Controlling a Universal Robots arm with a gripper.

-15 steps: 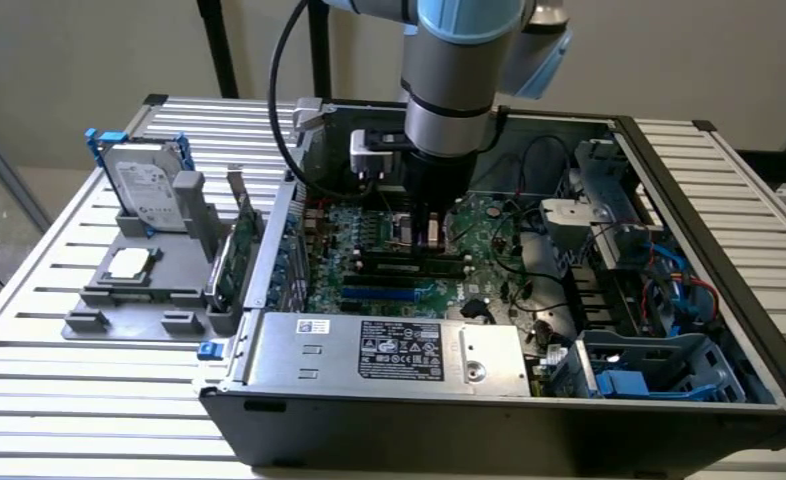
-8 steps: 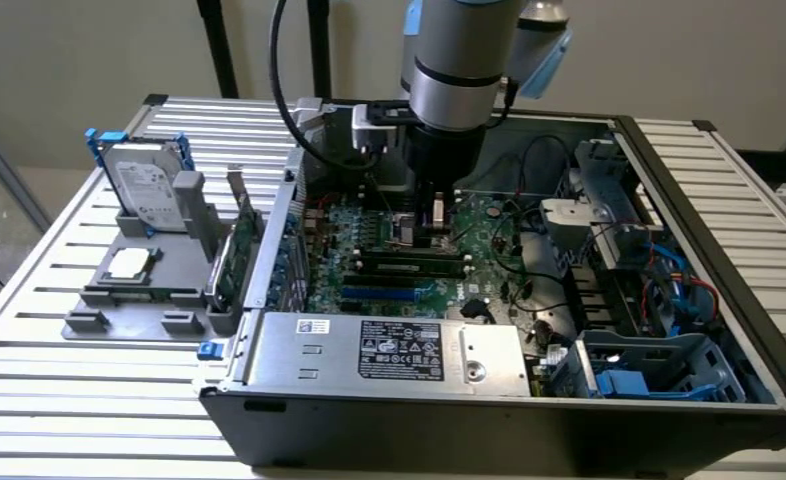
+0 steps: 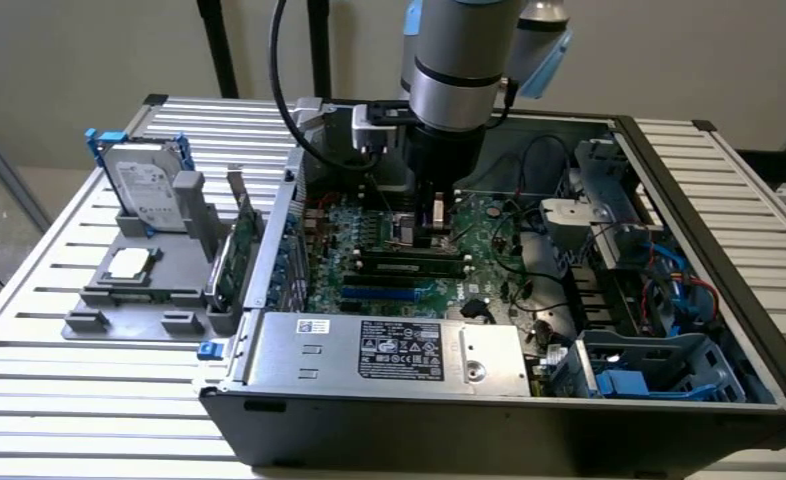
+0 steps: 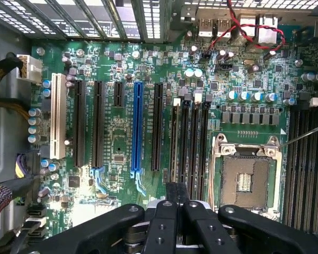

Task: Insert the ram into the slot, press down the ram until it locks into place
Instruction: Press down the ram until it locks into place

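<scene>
Exterior view: the tool [image 3: 436, 215] hangs inside the open computer case [image 3: 713, 400] above the motherboard [image 3: 366, 285], with the ram [image 3: 404, 267] seated in a slot at its 6 o'clock. Wrist view: the tool [image 4: 177, 203] is clenched, grasping nothing, over the memory slots [image 4: 190, 140].

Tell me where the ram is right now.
In the exterior view, the ram sits in a slot on the motherboard inside the open computer case, just below the claw.
</scene>
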